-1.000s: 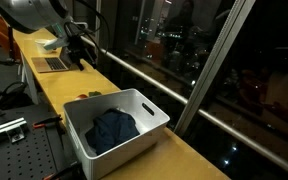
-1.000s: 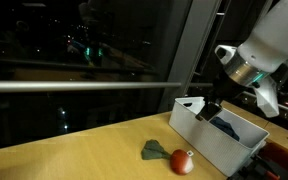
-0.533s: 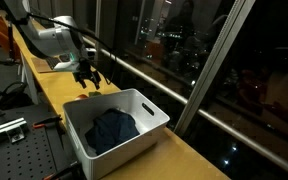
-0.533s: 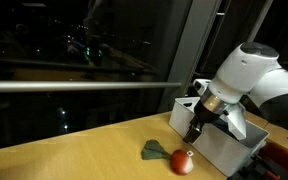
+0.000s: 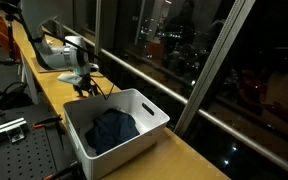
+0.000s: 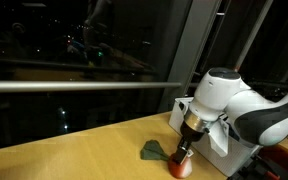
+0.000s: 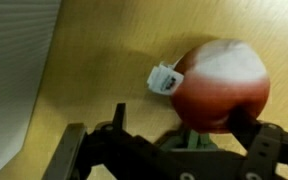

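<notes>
On the counter by a white bin, red apple between jaws of spread end effector

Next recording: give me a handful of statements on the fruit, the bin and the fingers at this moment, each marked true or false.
1. The gripper is open, low over the red fruit. True.
2. The red fruit lies inside the white bin. False: it lies on the wooden table, beside the bin.
3. A dark blue cloth lies in the white bin. True.
4. The label on the fruit is black. False: it is white.
5. A green object lies on the table close to the fruit. True.
</notes>
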`<state>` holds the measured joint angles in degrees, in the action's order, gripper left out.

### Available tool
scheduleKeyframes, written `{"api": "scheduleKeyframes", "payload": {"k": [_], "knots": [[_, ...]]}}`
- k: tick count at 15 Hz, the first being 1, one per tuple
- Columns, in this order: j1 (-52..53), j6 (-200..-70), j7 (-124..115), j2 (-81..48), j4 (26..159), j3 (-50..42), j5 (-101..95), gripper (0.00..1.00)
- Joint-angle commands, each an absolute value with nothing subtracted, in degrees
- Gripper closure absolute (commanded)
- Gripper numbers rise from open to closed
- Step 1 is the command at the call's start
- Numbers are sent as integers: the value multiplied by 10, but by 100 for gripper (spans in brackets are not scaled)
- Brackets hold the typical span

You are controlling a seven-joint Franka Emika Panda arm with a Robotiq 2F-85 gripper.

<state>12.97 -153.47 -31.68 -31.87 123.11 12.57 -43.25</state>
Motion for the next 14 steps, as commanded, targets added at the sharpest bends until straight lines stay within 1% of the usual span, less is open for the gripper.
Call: {"api": "scheduleKeyframes", "payload": {"k": [1, 4, 5, 6, 7, 8, 10, 11, 14], "knots": [[171, -1515, -253, -333, 1212, 110, -336, 0], [195, -1522, -217, -338, 1211, 92, -283, 0], [201, -1527, -207, -340, 1213, 85, -270, 5], [208, -1529, -199, -342, 1214, 78, -260, 28], [213, -1531, -194, -342, 1216, 72, -254, 29], [217, -1533, -189, -341, 1218, 68, -247, 34], [222, -1535, -183, -336, 1223, 60, -239, 48], [225, -1534, -181, -330, 1226, 58, -237, 58], [242, -1519, -191, -289, 1239, 46, -244, 79]]}}
